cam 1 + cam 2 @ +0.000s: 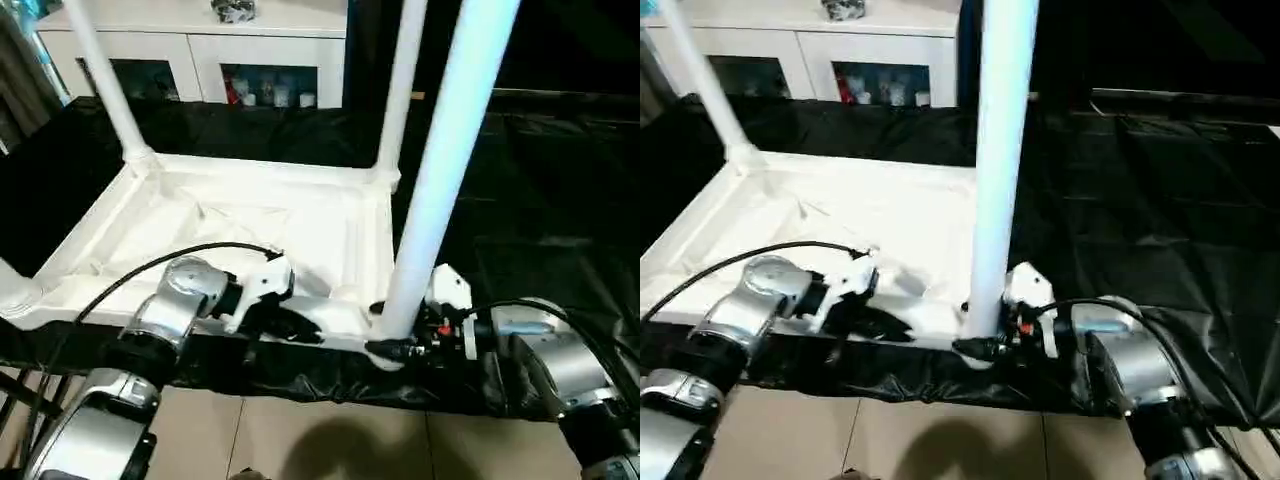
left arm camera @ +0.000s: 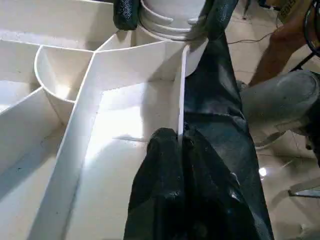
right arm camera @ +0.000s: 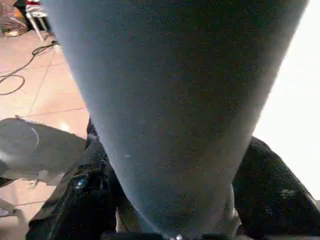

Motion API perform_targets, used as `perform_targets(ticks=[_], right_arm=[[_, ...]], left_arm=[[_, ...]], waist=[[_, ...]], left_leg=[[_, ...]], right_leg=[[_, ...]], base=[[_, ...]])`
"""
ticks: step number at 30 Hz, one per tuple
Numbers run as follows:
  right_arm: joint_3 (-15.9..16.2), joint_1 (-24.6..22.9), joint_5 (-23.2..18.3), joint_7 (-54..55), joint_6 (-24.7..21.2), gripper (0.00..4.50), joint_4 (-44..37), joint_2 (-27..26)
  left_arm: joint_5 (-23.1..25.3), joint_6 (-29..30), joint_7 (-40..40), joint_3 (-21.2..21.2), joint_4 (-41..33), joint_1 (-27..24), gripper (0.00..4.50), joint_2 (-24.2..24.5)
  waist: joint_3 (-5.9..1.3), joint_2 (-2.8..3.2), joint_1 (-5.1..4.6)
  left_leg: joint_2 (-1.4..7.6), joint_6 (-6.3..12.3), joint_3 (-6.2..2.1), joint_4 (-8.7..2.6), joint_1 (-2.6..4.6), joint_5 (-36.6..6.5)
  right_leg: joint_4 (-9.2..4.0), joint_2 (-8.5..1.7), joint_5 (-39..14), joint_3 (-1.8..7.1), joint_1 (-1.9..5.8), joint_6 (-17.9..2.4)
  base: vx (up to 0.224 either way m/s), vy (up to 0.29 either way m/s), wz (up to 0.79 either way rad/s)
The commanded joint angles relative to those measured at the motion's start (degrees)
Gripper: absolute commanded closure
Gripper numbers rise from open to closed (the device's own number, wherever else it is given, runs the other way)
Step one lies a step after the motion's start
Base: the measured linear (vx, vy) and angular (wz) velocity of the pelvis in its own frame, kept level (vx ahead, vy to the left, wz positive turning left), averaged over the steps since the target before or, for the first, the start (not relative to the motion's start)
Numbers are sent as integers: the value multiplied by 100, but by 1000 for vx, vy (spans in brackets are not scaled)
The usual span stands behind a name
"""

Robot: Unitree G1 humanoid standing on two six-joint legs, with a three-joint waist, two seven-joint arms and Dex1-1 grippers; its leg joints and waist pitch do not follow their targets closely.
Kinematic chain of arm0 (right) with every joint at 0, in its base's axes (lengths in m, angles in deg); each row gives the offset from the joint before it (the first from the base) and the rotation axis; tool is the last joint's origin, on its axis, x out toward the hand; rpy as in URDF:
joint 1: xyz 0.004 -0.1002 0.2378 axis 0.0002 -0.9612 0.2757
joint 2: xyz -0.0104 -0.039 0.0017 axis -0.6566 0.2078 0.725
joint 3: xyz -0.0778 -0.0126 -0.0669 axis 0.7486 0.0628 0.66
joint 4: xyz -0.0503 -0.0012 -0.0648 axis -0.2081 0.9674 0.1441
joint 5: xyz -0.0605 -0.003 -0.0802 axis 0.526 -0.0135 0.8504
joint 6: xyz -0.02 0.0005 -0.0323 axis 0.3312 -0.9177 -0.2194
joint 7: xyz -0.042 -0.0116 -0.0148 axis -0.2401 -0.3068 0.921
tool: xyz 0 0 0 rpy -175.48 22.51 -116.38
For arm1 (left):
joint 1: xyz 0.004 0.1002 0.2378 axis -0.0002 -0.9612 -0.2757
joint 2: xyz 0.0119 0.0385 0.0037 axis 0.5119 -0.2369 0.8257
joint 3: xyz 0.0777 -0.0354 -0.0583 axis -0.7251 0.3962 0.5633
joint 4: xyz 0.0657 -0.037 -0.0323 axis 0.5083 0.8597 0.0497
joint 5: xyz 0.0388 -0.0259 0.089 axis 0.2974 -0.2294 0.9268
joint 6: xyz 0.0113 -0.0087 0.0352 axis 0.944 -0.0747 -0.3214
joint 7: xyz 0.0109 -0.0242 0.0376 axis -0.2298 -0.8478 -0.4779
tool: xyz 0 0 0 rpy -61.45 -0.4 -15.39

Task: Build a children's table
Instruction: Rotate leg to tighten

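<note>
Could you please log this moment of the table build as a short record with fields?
table top: table top lies underside up on black sheeting
legs standing: two far legs, left and right, plus near-right leg
right gripper: right gripper shut on the near-right leg at its base
left gripper: left gripper shut on the top's near edge wall
background: white cabinet

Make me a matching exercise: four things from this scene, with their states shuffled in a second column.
1. left gripper
2. right gripper
3. near-right leg
4. cabinet

A. stands behind the work, glass doors
B. pinches the tabletop's near rim
C. clasps a leg's base
D. upright in a corner socket

Pairs: 1-B, 2-C, 3-D, 4-A
</note>
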Motion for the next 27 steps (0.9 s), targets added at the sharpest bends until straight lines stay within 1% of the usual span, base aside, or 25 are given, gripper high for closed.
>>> perform_targets(ticks=[1,5,8,9,10,11,12,13,14,15,16,17,18,19,20,21,22,23,24,25,26,27], right_arm=[[204,33,100,-196,80,175,185,-10],[239,73,54,-339,169,188,335,-22],[245,63,26,-406,198,190,413,-46],[232,39,8,-409,208,190,423,-60],[219,16,-10,-409,217,191,428,-74],[152,-25,-46,-315,247,191,430,-121],[5,-57,-44,90,253,191,469,-274],[-109,-71,-28,431,262,191,510,-400],[-182,-60,30,741,314,191,578,-503],[-232,-39,105,1013,395,191,649,-586],[-338,16,225,1534,474,191,794,-743],[-344,20,230,1564,468,191,799,-752],[-566,110,329,2528,277,191,953,-1096],[-605,119,330,2666,234,191,964,-1160],[-723,142,327,3068,106,191,991,-1356],[-744,123,449,3476,45,192,944,-1514],[-744,123,449,3476,45,192,944,-1514],[-748,109,546,3750,10,192,910,-1611],[-793,84,694,4313,-84,192,849,-1875],[-804,94,779,4628,-174,192,840,-2026],[-808,96,826,4812,-213,192,837,-2107],[-806,99,859,4935,-235,192,839,-2156]], left_arm=[[-287,-45,174,40,-13,105,450,-84],[-326,-21,268,7,-28,110,450,-34],[-333,20,332,3,-19,123,450,-17],[-328,26,337,3,-11,128,450,-18],[-323,28,339,4,-3,132,450,-20],[-299,25,219,28,17,139,450,-43],[-206,43,-128,64,81,166,450,-102],[-128,60,-412,91,131,189,450,-151],[-62,85,-635,104,162,205,450,-193],[-9,110,-813,111,176,215,450,-232],[66,155,-1151,127,172,215,450,-339],[68,161,-1167,129,170,214,450,-346],[135,359,-1713,164,63,171,450,-609],[150,395,-1802,166,40,160,450,-656],[196,500,-2071,169,-29,126,450,-797],[239,572,-2282,148,-91,91,450,-948],[239,572,-2282,148,-91,91,450,-948],[264,616,-2413,133,-128,69,450,-1046],[327,679,-2810,74,-137,63,450,-1257],[368,704,-3019,37,-133,70,450,-1382],[392,723,-3141,13,-142,67,450,-1452],[407,737,-3215,-2,-152,63,450,-1498]], waist=[[-314,-86,-5],[-322,-88,-3],[-322,-73,-5],[-326,-62,-1],[-321,-70,-6],[-322,-60,-3],[-326,-59,-4],[-312,-67,-11],[-311,-54,-13],[-308,-60,-25],[-292,-77,-66],[-287,-71,-78],[-272,-63,-117],[-266,-65,-142],[-271,-71,-181],[-266,-83,-208],[-264,-80,-210],[-273,-81,-209],[-273,-75,-216],[-274,-77,-222],[-278,-96,-229],[-281,-81,-221]], left_leg=[[299,454,-119,-375,59,-1112],[295,478,-118,-369,57,-1060],[301,489,-122,-373,57,-1048],[301,487,-123,-371,62,-1050],[297,481,-120,-372,59,-1082],[301,468,-123,-376,65,-1099],[303,459,-118,-369,60,-1113],[299,413,-123,-383,66,-1160],[291,375,-127,-384,70,-1208],[291,332,-133,-394,74,-1243],[281,219,-150,-414,61,-1358],[276,192,-155,-418,79,-1417],[275,139,-158,-425,96,-1521],[273,107,-162,-433,102,-1575],[264,57,-173,-436,109,-1631],[261,66,-176,-435,92,-1615],[257,85,-171,-436,106,-1622],[254,131,-169,-426,103,-1573],[252,148,-165,-428,85,-1502],[246,138,-167,-436,85,-1480],[242,145,-164,-433,81,-1458],[244,160,-168,-433,89,-1455]], right_leg=[[-392,-395,-1272,311,275,-1275],[-383,-392,-1244,309,284,-1282],[-377,-384,-1167,306,283,-1316],[-374,-385,-1152,305,283,-1322],[-381,-384,-1172,305,285,-1324],[-381,-386,-1192,305,286,-1323],[-380,-394,-1185,313,276,-1321],[-399,-388,-1278,310,273,-1297],[-407,-394,-1357,307,273,-1287],[-419,-398,-1457,304,272,-1257],[-452,-411,-1799,301,279,-1141],[-472,-410,-1933,298,269,-1103],[-501,-404,-2124,302,245,-1047],[-513,-398,-2212,302,236,-1028],[-528,-402,-2346,294,235,-987],[-538,-402,-2414,300,240,-931],[-555,-396,-2458,301,227,-905],[-558,-401,-2441,306,234,-865],[-549,-388,-2338,317,223,-855],[-546,-379,-2319,309,224,-838],[-547,-382,-2309,309,225,-831],[-549,-390,-2312,310,226,-821]], base=[[0,0,0],[0,0,0],[0,0,0],[0,0,0],[0,0,0],[0,0,0],[0,0,0],[0,0,0],[0,0,0],[0,0,0],[0,0,0],[0,0,0],[0,0,0],[0,0,0],[0,0,0],[0,0,0],[0,0,0],[0,0,0],[0,0,0],[0,0,0],[0,0,0],[0,0,0]])
